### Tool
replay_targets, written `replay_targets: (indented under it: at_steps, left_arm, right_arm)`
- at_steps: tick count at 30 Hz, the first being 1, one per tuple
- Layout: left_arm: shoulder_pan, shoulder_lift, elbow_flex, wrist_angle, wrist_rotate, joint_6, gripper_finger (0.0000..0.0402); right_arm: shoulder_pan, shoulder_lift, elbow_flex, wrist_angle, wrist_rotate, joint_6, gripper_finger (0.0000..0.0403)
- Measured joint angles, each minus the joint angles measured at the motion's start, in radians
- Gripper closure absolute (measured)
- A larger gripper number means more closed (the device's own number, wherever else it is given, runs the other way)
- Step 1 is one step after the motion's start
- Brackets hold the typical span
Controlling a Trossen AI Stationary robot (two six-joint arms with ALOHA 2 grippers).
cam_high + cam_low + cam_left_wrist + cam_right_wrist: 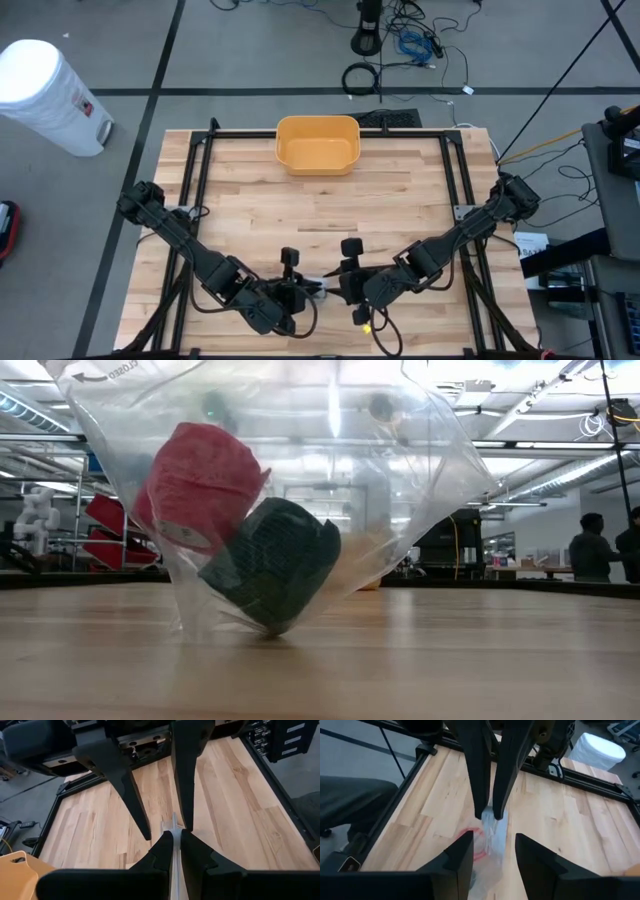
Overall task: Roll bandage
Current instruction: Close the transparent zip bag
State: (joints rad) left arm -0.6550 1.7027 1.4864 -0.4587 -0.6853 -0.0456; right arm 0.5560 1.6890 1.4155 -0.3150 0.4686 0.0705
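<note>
Wooden table with a tub and a bagged pair of rolls

The butcher-block wooden table (400,215) carries a yellow tub (317,144) at the middle of its far edge, and a black metal frame (455,180) runs along its left, right and far sides. Near the middle of the near edge, a clear plastic bag (300,470) rests its bottom on the wood, its top pulled upward. Inside the bag, a dark green bandage roll (275,565) sits lowest against the tabletop, and a red bandage roll (200,485) leans above it to the left.
</note>
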Motion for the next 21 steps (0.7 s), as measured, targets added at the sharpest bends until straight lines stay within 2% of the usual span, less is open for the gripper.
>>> replay_targets:
  at_steps: [8,16,21]
  left_arm:
    - [0.0,0.0,0.0,-0.002,0.0,0.0,0.0373]
    - [0.0,0.0,0.0,-0.006,-0.001,-0.002,0.0373]
    - [0.001,0.0,0.0,-0.007,-0.001,-0.002,0.0373]
  right_arm:
    - [-0.026,0.025,0.0,0.015,-0.005,-0.05,0.0279]
    - [-0.033,0.033,0.0,0.058,-0.034,-0.09,0.0338]
    - [-0.034,0.033,0.0,0.058,-0.052,-0.091,0.0355]
